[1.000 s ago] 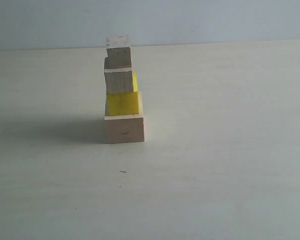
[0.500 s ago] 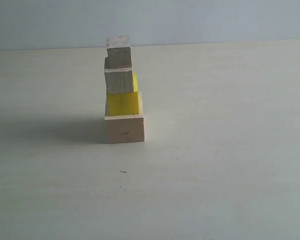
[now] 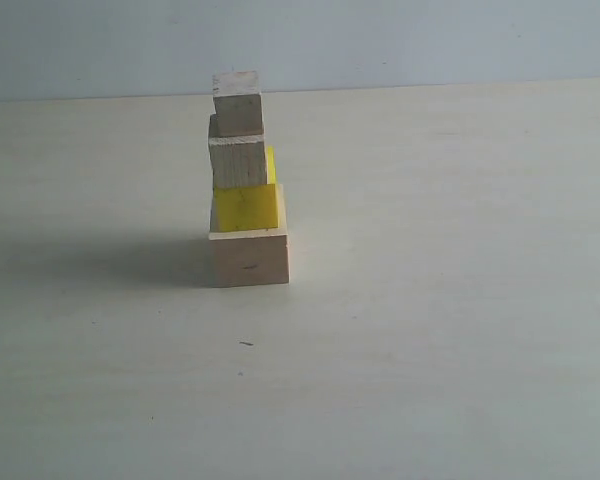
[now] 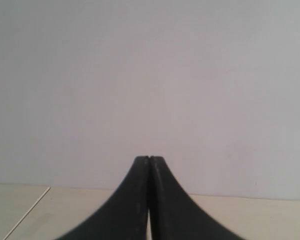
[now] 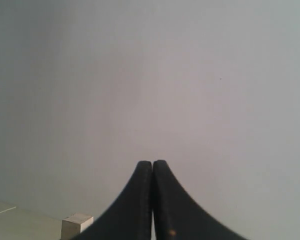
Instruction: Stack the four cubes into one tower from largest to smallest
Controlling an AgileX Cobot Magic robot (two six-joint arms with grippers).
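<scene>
The tower stands on the table in the exterior view: the large wood cube (image 3: 249,257) at the bottom, the yellow cube (image 3: 247,208) on it, the medium wood cube (image 3: 238,161) above, and the small wood cube (image 3: 237,103) on top. The upper cubes sit a little off-centre to the left. Neither arm shows in the exterior view. My left gripper (image 4: 149,159) is shut and empty, facing a pale wall. My right gripper (image 5: 152,163) is also shut and empty; the small wood cube (image 5: 76,224) peeks in beside its fingers, well apart from them.
The pale table (image 3: 430,300) runs back to a grey-blue wall (image 3: 400,40). The tower casts a shadow to its left. A tiny dark speck (image 3: 246,343) lies on the table in front of the tower.
</scene>
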